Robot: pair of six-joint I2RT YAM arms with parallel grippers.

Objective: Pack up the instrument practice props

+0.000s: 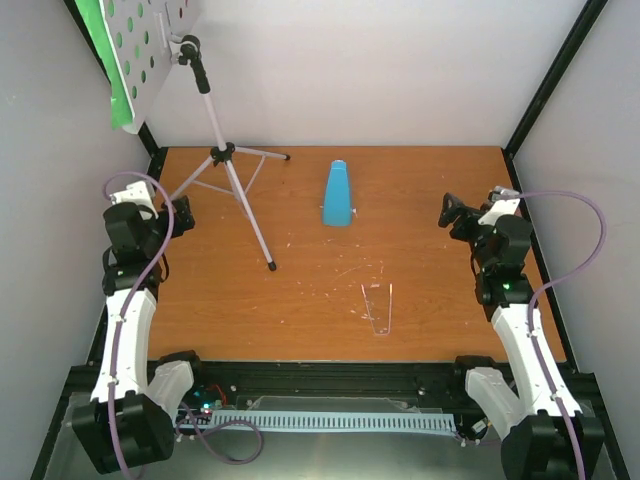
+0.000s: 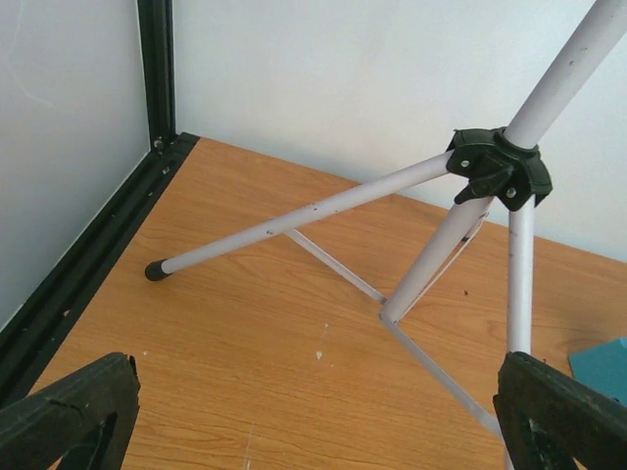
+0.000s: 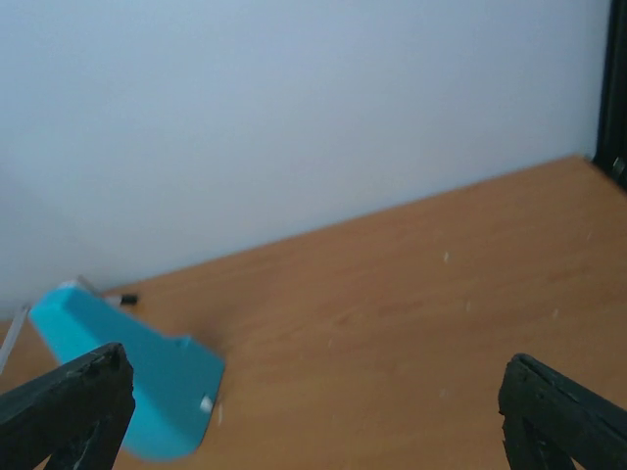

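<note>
Here, the silver tripod music stand (image 1: 225, 160) stands in the back left corner of the wooden tabletop (image 1: 420, 290) with its three legs spread. Its grey perforated tray (image 1: 150, 35) is tilted high at the top, with a green sheet-music page (image 1: 108, 60) along its left edge. The blue pyramid metronome (image 1: 338, 195) stands upright near the back middle, apart from the stand's feet. The left fingers (image 2: 69, 416) are spread wide and hold nothing, near the stand's legs. The right fingers (image 3: 563, 411) are likewise wide apart and empty, at the right side, well apart from the metronome.
</note>
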